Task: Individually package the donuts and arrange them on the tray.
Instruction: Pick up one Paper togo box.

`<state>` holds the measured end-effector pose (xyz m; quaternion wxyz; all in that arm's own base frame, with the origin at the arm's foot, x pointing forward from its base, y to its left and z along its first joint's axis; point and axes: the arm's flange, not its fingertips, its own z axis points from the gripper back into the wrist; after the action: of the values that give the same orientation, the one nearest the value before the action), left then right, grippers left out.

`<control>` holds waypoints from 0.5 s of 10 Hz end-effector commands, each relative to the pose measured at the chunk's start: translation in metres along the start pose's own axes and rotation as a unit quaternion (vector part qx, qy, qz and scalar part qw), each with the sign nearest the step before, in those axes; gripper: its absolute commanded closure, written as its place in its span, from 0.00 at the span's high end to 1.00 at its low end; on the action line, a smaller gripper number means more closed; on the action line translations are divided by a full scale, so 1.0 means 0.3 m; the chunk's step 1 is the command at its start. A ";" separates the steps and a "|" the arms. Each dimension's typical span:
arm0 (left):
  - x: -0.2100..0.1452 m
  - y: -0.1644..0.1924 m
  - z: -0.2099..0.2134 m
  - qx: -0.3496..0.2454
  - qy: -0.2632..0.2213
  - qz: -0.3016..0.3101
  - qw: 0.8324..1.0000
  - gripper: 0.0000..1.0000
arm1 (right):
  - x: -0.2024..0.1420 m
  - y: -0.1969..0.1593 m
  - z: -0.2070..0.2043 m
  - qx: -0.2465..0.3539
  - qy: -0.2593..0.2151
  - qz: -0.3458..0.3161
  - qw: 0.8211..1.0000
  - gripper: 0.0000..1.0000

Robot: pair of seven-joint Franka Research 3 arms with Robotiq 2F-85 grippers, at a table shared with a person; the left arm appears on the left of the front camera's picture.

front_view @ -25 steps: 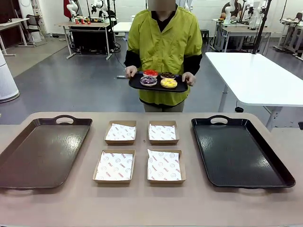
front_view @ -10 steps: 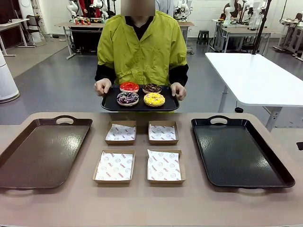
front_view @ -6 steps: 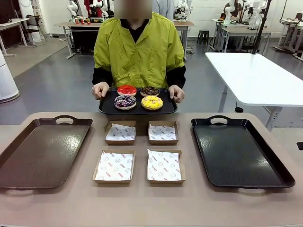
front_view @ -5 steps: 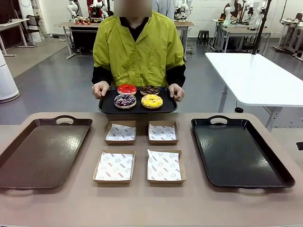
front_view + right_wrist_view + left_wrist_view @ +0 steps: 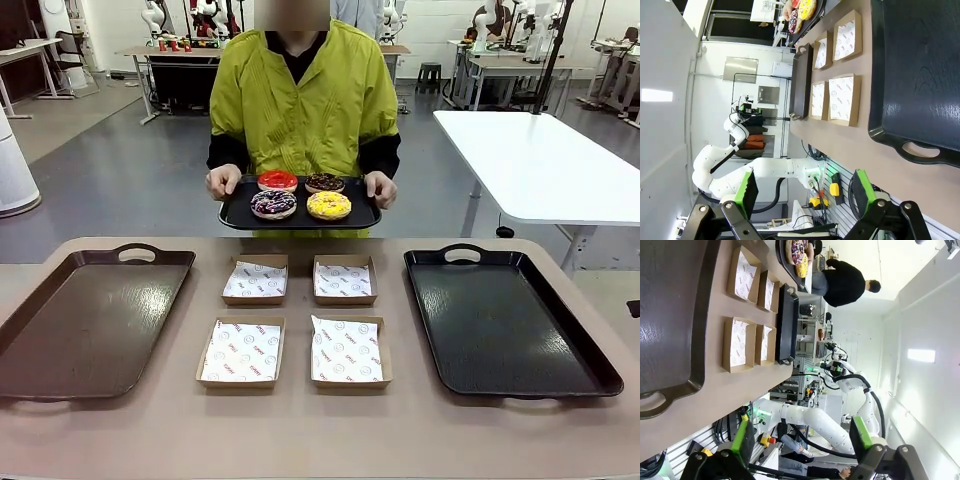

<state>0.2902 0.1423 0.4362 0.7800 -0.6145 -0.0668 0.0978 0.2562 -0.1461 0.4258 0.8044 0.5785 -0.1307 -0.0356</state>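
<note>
A person in a yellow-green jacket stands at the table's far side and holds a small black tray (image 5: 300,224) in both hands above the far edge. On it lie the donuts: red (image 5: 277,181), chocolate-brown (image 5: 324,183), dark purple (image 5: 273,204) and yellow (image 5: 329,206). The donuts (image 5: 799,252) show far off in the left wrist view, beyond my open left gripper (image 5: 802,440). Past my open right gripper (image 5: 804,189), the donuts (image 5: 802,10) appear at the top edge. Nothing sits between the fingers of either gripper.
Four open cardboard boxes with printed paper liners stand mid-table in two rows: (image 5: 255,280), (image 5: 343,280), (image 5: 241,351), (image 5: 349,350). A large brown tray (image 5: 90,320) lies at the left, a large black tray (image 5: 500,320) at the right. Other tables stand behind.
The person has walked up to the table with the donut tray. Over the last half second the tray shifted slightly right and rose a little. Both grippers have stayed open.
</note>
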 end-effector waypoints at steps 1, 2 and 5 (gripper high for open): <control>0.001 0.000 -0.001 -0.007 -0.005 0.003 1.000 1.00 | 0.003 -0.003 0.002 0.006 -0.002 0.000 1.000 1.00; 0.001 0.000 -0.001 -0.007 -0.005 0.003 1.000 1.00 | 0.003 -0.003 0.002 0.006 -0.002 0.000 1.000 1.00; 0.001 0.000 -0.001 -0.007 -0.005 0.003 1.000 1.00 | 0.003 -0.003 0.002 0.006 -0.002 0.000 1.000 1.00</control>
<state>0.2902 0.1423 0.4362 0.7800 -0.6145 -0.0668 0.0978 0.2562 -0.1461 0.4258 0.8043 0.5786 -0.1307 -0.0356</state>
